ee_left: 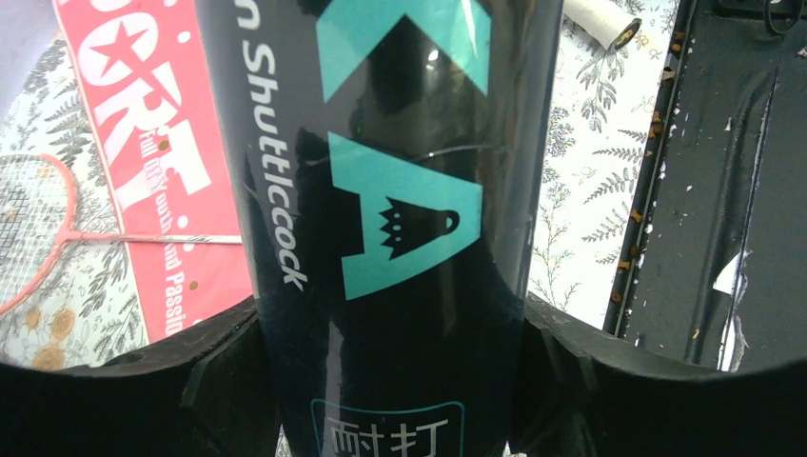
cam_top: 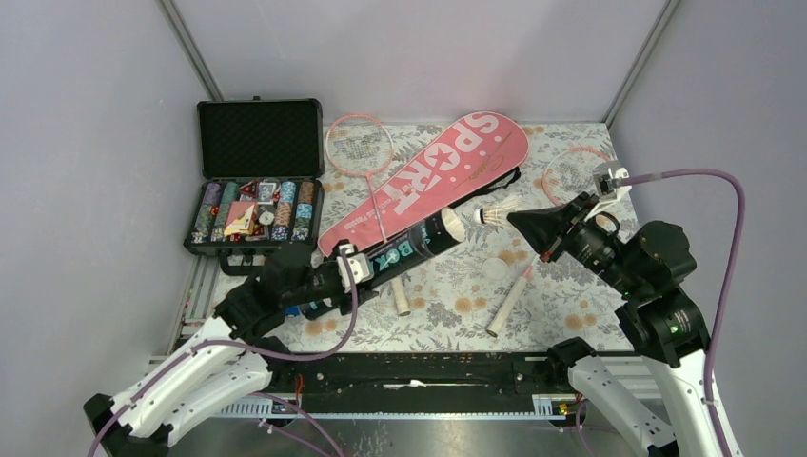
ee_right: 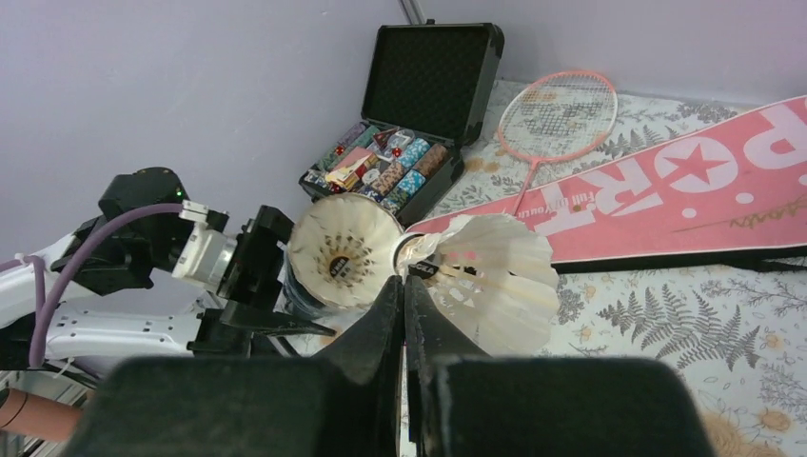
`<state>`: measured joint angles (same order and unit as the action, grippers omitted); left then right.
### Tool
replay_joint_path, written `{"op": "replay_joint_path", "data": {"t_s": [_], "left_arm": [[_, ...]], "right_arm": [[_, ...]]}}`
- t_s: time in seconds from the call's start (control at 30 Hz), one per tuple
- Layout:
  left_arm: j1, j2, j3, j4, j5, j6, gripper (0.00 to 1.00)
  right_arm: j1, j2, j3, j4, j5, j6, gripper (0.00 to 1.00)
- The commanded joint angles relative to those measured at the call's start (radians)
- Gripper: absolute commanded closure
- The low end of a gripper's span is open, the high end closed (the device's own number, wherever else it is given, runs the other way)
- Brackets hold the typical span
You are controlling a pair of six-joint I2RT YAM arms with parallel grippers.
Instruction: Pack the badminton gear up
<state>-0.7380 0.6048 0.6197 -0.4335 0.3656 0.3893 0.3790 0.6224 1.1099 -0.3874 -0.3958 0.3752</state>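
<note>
between the left fingers point(ee_left: 190, 390), glossy black tube point(ee_left: 390, 238) with teal lettering

The tube point(cam_top: 419, 249) is held slantwise over the middle of the table point(cam_top: 571, 319), its lower middle between the fingers of the left gripper point(ee_left: 390, 324). Behind it lies the racket bag point(cam_top: 428, 176), with one racket point(cam_top: 360, 145) laid across its left part. The shuttlecock point(cam_top: 497, 215) is pinched at the tip of the right gripper point(cam_top: 519, 221), just right of the tube's mouth. A second racket point(cam_top: 507, 303) lies at right, and a chip case point(cam_top: 257, 181) stands far left.
</note>
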Motion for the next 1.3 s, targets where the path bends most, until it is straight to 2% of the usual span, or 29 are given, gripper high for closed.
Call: {"op": "replay_joint_path", "data": {"t_s": [0.0,0.17,0.47,0.83,1.27], "left_arm": [[0.002,0.047,0.035,0.131,0.102,0.053,0.62],[0.002,0.015,-0.028,0.174,0.124,0.039,0.62],[0.002,-0.015,-0.053,0.166,0.084,0.043,0.62],[0.002,-0.009,-0.053,0.162,0.077,0.041,0.62],[0.002,-0.007,-0.060,0.151,0.062,0.064,0.62]], "right_arm": [[-0.002,0.009,0.010,0.069,0.019,0.002,1.00],[-0.002,0.017,-0.006,0.063,-0.055,0.053,1.00],[0.023,0.049,-0.106,0.177,-0.154,0.181,1.00],[0.224,0.118,-0.093,0.176,-0.051,0.147,1.00],[0.251,0.096,0.039,-0.029,0.014,0.101,1.00]]}}
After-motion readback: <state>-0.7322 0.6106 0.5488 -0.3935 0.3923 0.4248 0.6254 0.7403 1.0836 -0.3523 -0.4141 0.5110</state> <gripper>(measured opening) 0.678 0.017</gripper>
